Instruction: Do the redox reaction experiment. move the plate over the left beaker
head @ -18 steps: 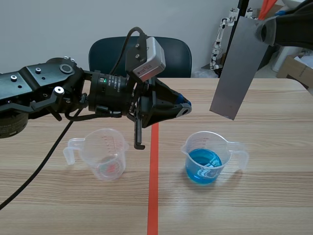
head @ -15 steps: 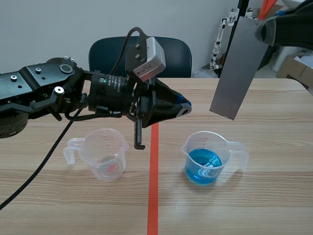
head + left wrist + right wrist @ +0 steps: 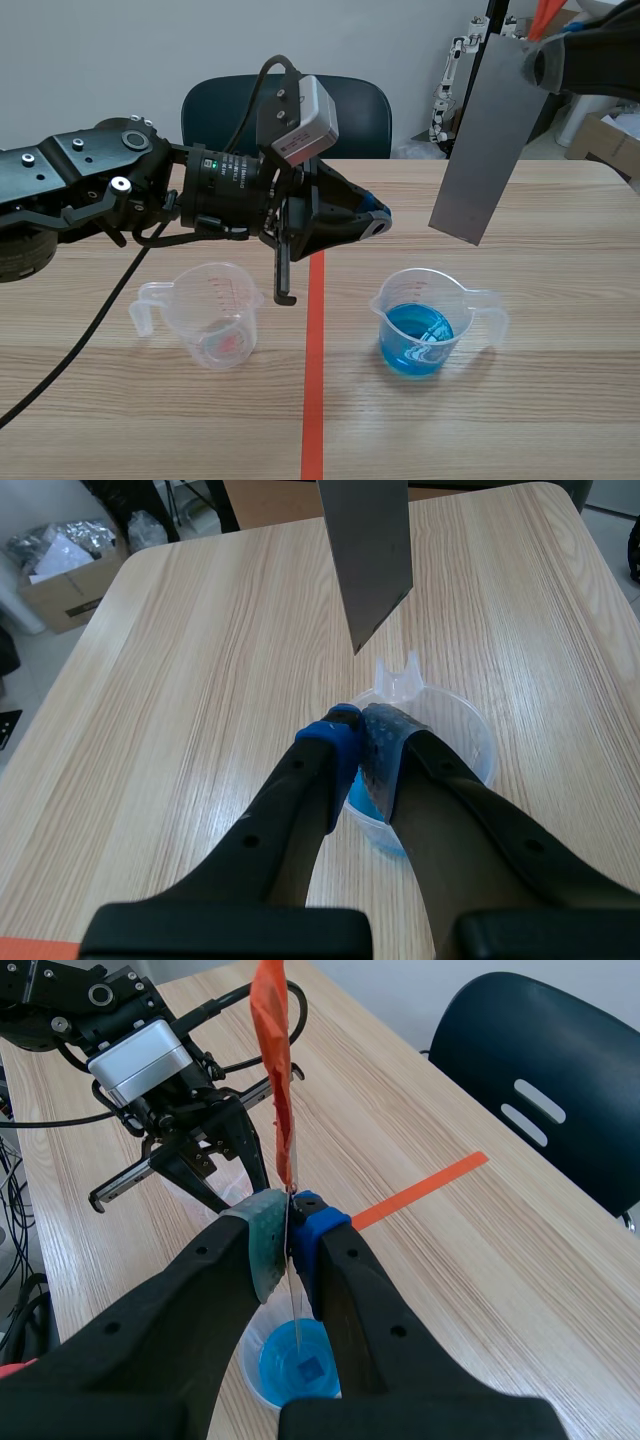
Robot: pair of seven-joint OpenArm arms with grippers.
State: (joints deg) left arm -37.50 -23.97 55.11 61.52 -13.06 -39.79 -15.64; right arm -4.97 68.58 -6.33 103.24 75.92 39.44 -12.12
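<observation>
Nearest to me are two cups on the table (image 3: 560,400). The left cup (image 3: 208,325) is clear and looks almost empty, with a bit of pink at the bottom. The right cup (image 3: 420,325) has blue water (image 3: 415,342) in it. A red tape line (image 3: 314,380) runs between them.

A bit further back, my left gripper (image 3: 372,222) hangs in the air above the red line. Its fingers are pressed together and hold nothing.

Further back and up high, my right gripper (image 3: 290,1212) is squeezed tight on the top of the grey plate (image 3: 480,140). The plate hangs down, tilted, behind and above the right cup. It touches nothing else. It is well apart from the left cup.

My job now is to carry the plate across to hang over the left cup. I think the tricky part is my own left arm, which sits right in the way. I would move that arm back first, or else go around it. I would go slow, hold the plate tight and stop with its low corner right above the mouth of the left cup.

Far behind the table is a dark chair (image 3: 350,105).
</observation>
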